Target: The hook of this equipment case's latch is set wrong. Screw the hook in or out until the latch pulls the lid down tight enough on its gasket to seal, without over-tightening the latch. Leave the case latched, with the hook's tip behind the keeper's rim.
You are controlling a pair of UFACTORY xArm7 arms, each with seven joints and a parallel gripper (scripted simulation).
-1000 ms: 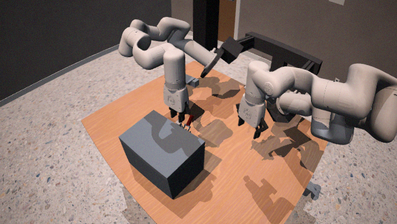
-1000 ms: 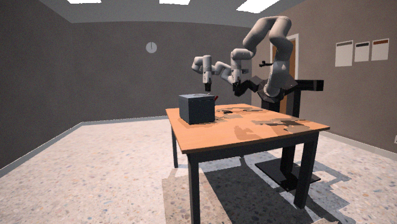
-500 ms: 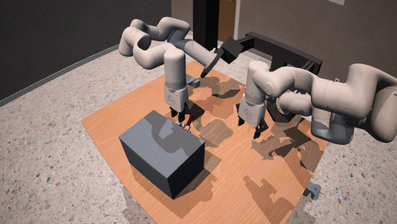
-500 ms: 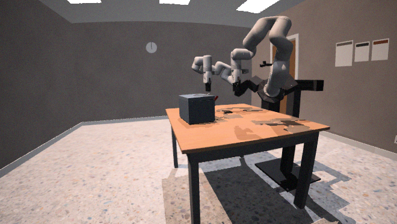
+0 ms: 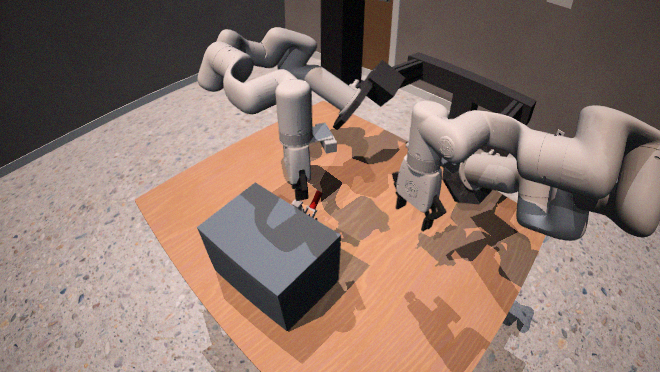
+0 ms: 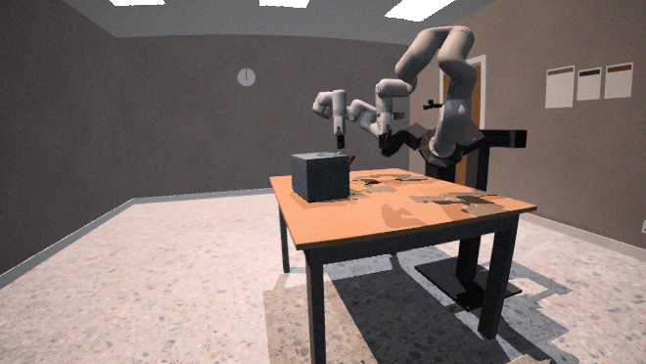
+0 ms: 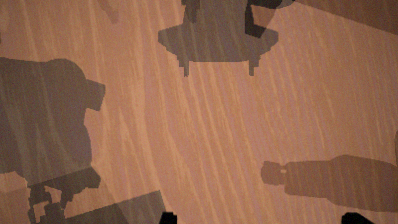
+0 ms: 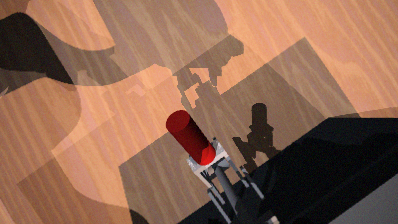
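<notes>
Saw in the top view a blue-grey, box-shaped equipment case (image 5: 235, 245) (image 6: 328, 178) (image 8: 320, 160), lid down, left of and below centre, on an orange-brown wooden table (image 5: 390, 295) (image 6: 343, 225) (image 7: 215, 125) (image 8: 280, 25). Found a red cylindrical handle (image 5: 315, 200) (image 6: 351, 159) (image 8: 190, 137) and a pale metal latch (image 5: 314, 212) (image 8: 225, 172) at the case's upper-right side. Made out the black-fingered right gripper (image 5: 300, 192) (image 6: 341, 142), partly open and holding nothing, near the latch, and the black-fingered left gripper (image 5: 413, 215) (image 6: 386, 140) (image 7: 261, 218), wide open and empty, right of centre.

In the exterior view, saw the case left of the tabletop's middle, the right gripper above its far side, the left gripper farther right.

In the left wrist view, saw wood grain and shadows, with dark fingertips well apart at the bottom edge.

In the right wrist view, saw the red handle near centre, slanting toward the upper left from the latch, beside the case at lower right. Could not tell the hook's place against the keeper.

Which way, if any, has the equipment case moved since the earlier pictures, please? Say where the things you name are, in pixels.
No, the equipment case (image 5: 265, 240) (image 6: 320, 178) (image 8: 345, 150) keeps its place against the tabletop (image 5: 400, 260) (image 6: 333, 220) (image 7: 215, 125) (image 8: 280, 20) edges in the top view.
</notes>
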